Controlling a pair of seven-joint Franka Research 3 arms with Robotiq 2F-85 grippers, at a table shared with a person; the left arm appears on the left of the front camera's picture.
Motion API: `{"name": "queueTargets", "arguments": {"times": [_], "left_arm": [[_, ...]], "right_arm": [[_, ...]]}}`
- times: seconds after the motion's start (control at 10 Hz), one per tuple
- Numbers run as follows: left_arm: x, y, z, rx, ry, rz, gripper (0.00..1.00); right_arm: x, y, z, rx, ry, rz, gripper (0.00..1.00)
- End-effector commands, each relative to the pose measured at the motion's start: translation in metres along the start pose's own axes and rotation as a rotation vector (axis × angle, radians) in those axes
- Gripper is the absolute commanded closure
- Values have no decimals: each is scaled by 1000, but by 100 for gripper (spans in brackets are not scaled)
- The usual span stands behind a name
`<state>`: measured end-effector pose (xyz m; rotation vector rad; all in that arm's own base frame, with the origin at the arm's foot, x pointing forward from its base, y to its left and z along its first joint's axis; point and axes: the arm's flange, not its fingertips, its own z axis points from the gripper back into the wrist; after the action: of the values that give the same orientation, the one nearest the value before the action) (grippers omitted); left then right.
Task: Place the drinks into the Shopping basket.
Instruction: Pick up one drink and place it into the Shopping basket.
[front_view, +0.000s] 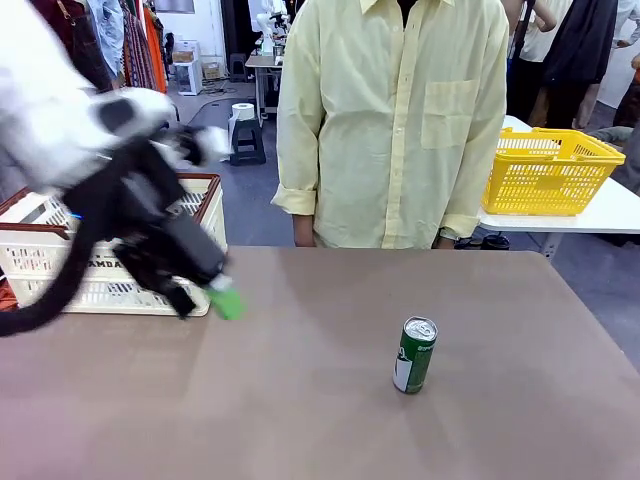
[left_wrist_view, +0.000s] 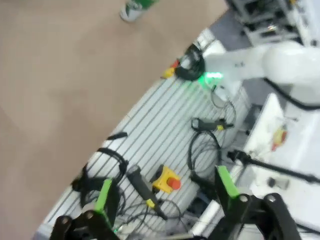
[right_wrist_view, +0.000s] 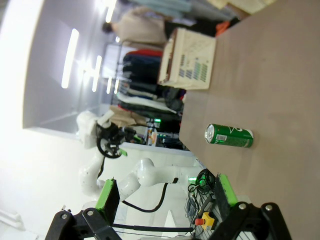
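Drinks left on the table come down to one green can (front_view: 415, 354) that we can see, standing upright on the brown table (front_view: 300, 400), right of the middle and toward the near edge. Our left gripper (front_view: 205, 290) hangs above the left part of the table, just in front of the Shopping basket (front_view: 60, 265), with its jaws spread wide and nothing between them. From that gripper the can lies to the right and a little nearer to us, well apart from it, with bare tabletop between. The can's long axis is vertical, silver top up, so we judge a grasp from the side across its round body to be the natural approach.

Our right gripper (right_wrist_view: 165, 200) also stands wide open and empty. In the right wrist view the can (right_wrist_view: 229, 135) looks to be lying sideways, which is only the roll of that camera. We cannot say for sure which arm is nearer; the can sits on the right half, so we judge the right arm may have the shorter reach, while the basket sits at the far left.

Our left arm covers much of the basket, so we cannot make out whether other cans are inside it. In the left wrist view, blurred, the can (left_wrist_view: 135, 7) is cut off at the top edge. The person's hands (front_view: 303, 232) are hidden behind the far table edge.
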<state>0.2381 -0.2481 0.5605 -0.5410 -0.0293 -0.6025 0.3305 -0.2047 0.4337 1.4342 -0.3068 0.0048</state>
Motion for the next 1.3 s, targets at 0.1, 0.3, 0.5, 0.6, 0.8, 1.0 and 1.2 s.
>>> {"name": "queueTargets", "arguments": {"times": [0.1,0.3,0.5,0.6,0.8,1.0,1.2], "left_arm": [[66,-42,-77,52,15,110,0],[81,-59,-109,107,-30,134,0],[68,-61,-115,85,-16,106,0],[68,-61,-115,85,-16,106,0],[74,-60,-114,53,-12,94,0],[122,-111,-159,266,69,311,0],[168,-137,-193,325,50,495,0]], "right_arm": [[2,6,-1,7,-8,-13,0],[2,6,-1,7,-8,-13,0],[2,6,-1,7,-8,-13,0],[2,6,-1,7,-8,-13,0],[2,6,-1,7,-8,-13,0],[2,6,-1,7,-8,-13,0],[2,6,-1,7,-8,-13,0]]}}
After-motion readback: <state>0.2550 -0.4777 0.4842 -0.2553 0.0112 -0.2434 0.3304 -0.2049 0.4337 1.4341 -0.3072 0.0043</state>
